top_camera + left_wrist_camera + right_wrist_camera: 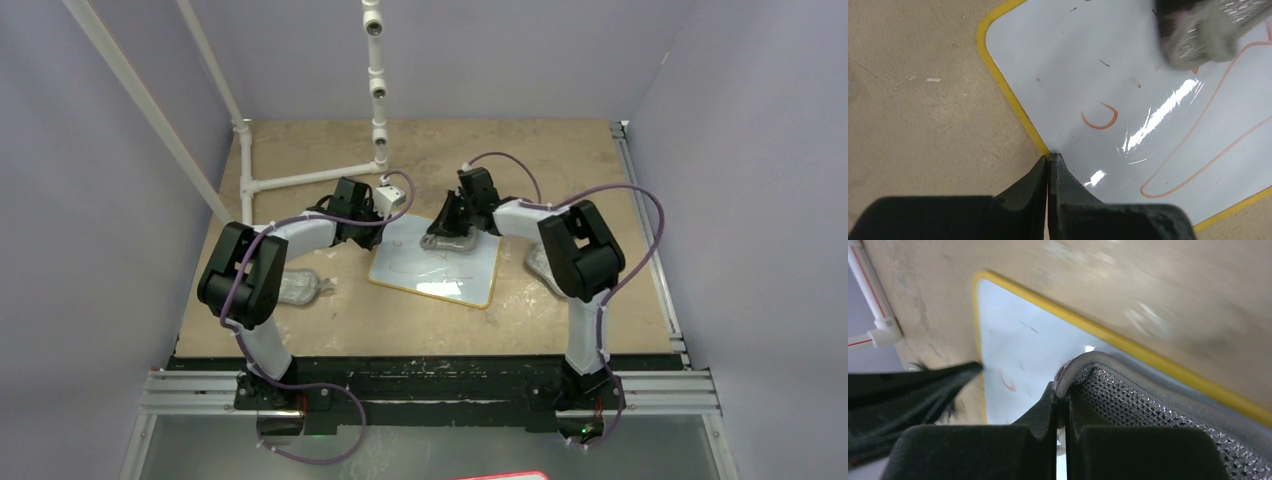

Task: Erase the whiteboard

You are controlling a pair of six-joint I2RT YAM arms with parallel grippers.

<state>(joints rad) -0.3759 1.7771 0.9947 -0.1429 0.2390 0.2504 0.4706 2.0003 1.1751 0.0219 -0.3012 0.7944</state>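
Whiteboard (440, 270) is laid mid-bench (330, 320), long axis roughly 9-to-3 in the top view. Cloth pad (1148, 405) is pinched by right fingers (1043, 410) near the 12 o'clock edge; red strokes (1100, 120) are seen toward 6 o'clock of it. Left fingers (1033, 180) are closed together at the 9 o'clock rim.

Top cam sat high behind the arm bases (272, 385), looking down over the whole counter (340, 320). Left wrist cam looked steeply down past left hand (1048, 158), close on a whiteboard (1073, 65) corner. Right wrist cam skimmed low past right hand (1060, 390) and its grey pad (1148, 405), facing that same corner. All three shared the board.
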